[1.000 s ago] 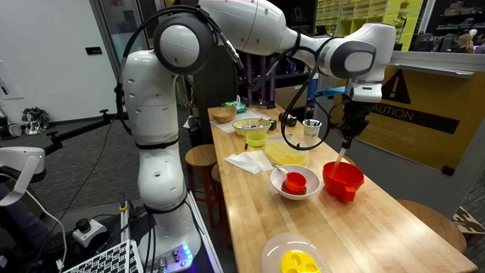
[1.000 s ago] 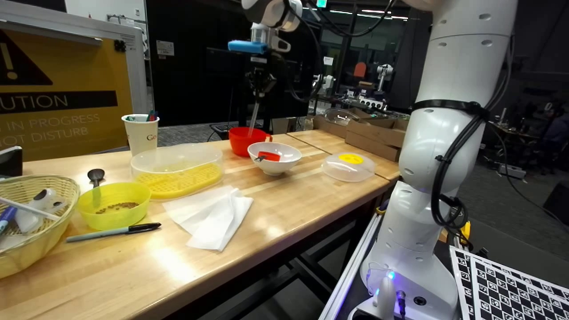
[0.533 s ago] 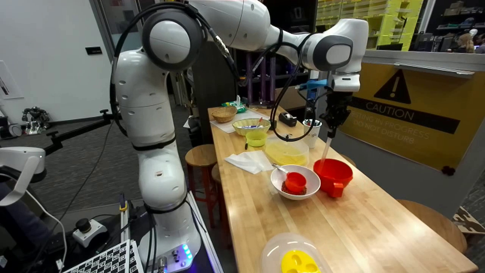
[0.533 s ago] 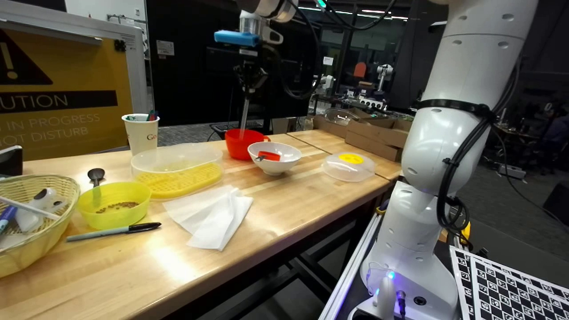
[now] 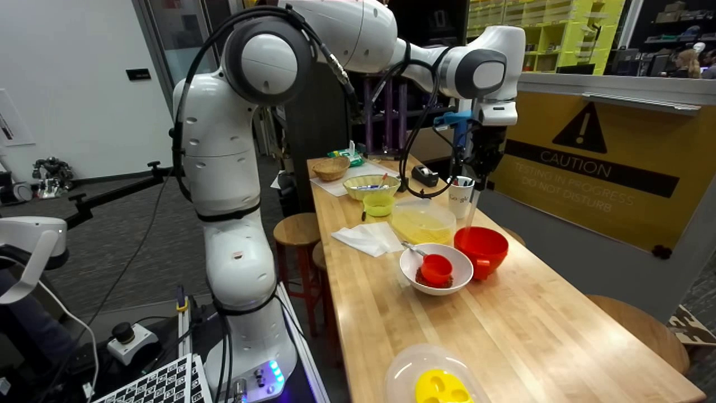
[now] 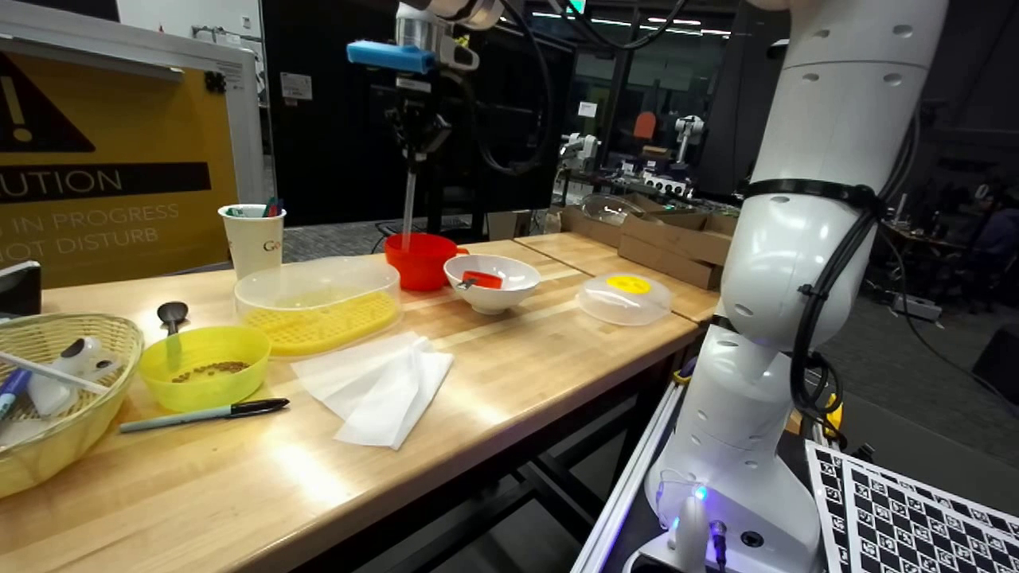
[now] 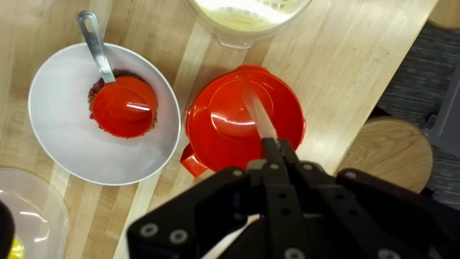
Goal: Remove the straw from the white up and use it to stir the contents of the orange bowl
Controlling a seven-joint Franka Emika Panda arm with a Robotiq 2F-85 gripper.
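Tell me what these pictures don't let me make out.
In the wrist view:
lower tip of the straw, blurred;
its gripped stretch, covered by the pincer;
middle of the white bowl, covered by the red scoop.

In an exterior view:
that lower tip, hidden by the near wall of the red-orange bowl.

In both exterior views:
most of what the white cup holds, behind its wall;
top of the arm, cut off by the upper edge.

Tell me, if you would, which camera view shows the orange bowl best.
The wrist view, because it looks down into the orange bowl and shows most of its inside, floor included, though the gripper and straw cover part. Both exterior views show it at a slant: its outer wall and rim, but less of its inside.
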